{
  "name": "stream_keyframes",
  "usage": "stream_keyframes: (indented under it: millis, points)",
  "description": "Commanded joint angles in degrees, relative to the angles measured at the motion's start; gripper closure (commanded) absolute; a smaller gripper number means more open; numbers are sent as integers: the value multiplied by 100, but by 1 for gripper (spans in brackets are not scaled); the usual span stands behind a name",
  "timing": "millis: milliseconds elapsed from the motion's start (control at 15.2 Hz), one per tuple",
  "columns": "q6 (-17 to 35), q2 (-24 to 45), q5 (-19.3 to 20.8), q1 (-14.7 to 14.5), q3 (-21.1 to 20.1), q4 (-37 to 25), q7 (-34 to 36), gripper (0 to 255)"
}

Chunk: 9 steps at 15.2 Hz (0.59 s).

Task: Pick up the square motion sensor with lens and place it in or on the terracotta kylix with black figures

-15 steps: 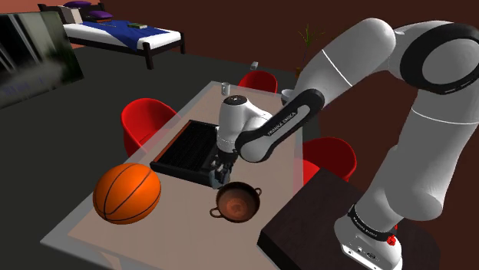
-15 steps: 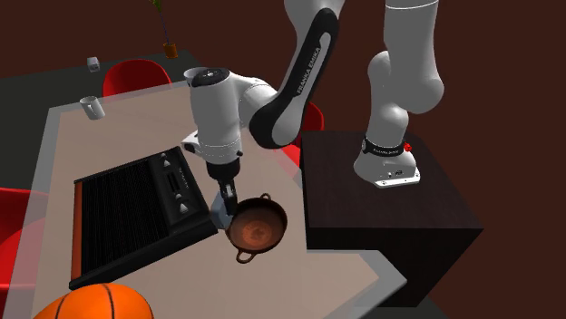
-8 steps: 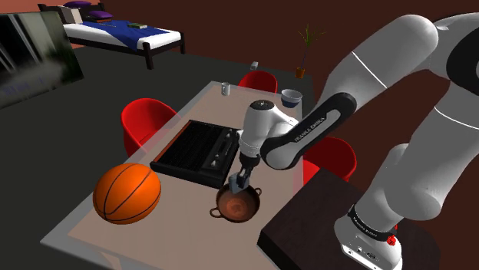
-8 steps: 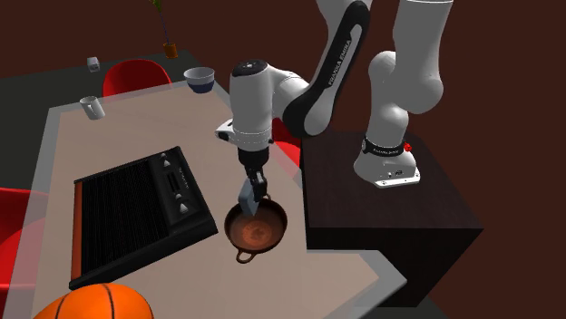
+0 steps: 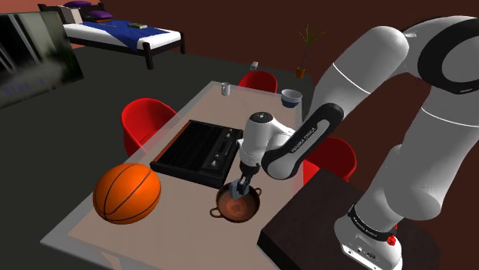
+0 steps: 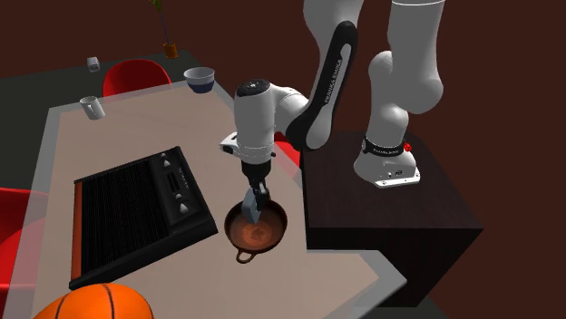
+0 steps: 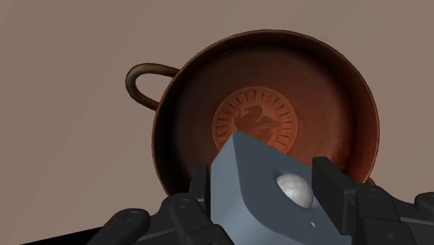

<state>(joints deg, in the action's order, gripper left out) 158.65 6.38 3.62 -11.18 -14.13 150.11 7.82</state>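
While the end effector clasps the grey-blue sensor over the kylix, near the table edge by the stand, lower it gently toward the bowl's middle, then release fully before lifting straight away.

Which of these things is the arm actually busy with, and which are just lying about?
Job: grey-blue motion sensor, clasped in the fingers; brown two-handled kylix under it.
Lying about: basketball, black ribbed console, blue bowl, small cup, red chairs.
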Motion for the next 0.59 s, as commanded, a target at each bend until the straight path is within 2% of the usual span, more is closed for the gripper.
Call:
stream_keyframes:
  millis: [0, 264, 528]
  points:
    - [175, 200, 145, -20, 52, -22, 100, 255]
    - [483, 561, 419, -107, 197, -65, 300, 255]
    - [484, 561, 417, -110, 200, -65, 299, 255]
